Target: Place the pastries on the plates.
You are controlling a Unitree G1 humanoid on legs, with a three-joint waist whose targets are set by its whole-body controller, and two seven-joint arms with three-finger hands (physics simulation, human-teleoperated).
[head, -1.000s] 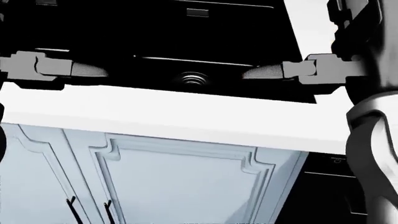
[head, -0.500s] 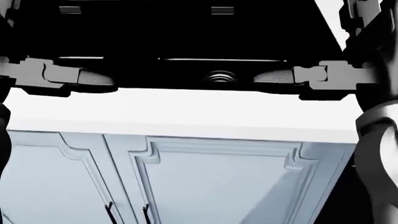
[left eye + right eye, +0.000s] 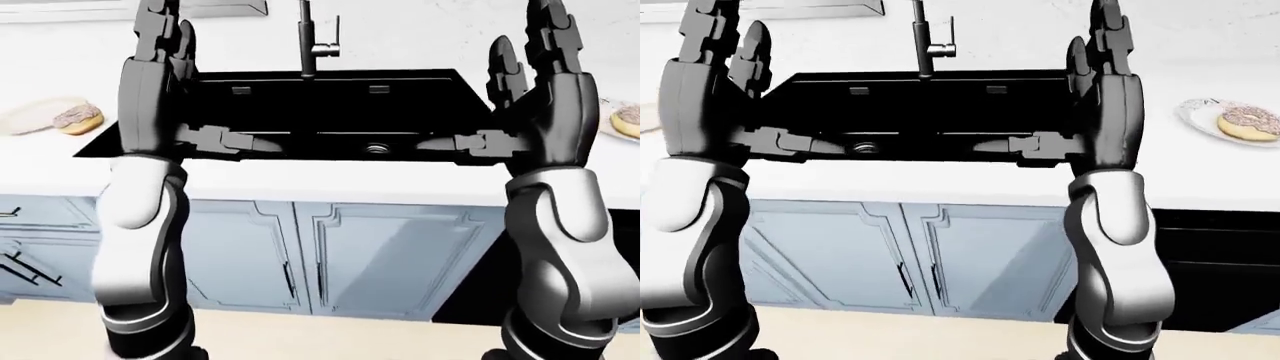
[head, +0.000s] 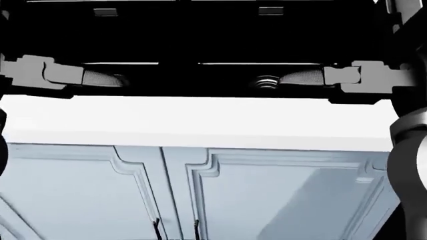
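A frosted pastry (image 3: 78,118) lies at the left edge of the left-eye view, against a pale flat plate (image 3: 28,118) on the white counter. In the right-eye view a second frosted pastry (image 3: 1248,122) rests on a white plate (image 3: 1196,111) at the far right. My left hand (image 3: 163,41) and right hand (image 3: 538,45) are both raised over the black sink (image 3: 320,82), fingers pointing up, thumbs (image 4: 100,76) turned inward. Both are open and hold nothing. Each hand is well apart from both pastries.
A faucet (image 3: 309,41) stands at the top of the sink, whose drain (image 4: 267,81) shows in the head view. The white counter edge (image 4: 200,122) runs across, with pale blue cabinet doors (image 4: 267,195) below. A dark appliance front (image 3: 1220,262) sits lower right.
The whole head view has shifted: drain and cabinet doors slid to the right and the counter edge levelled, so the camera moved. Both hands keep their raised open pose.
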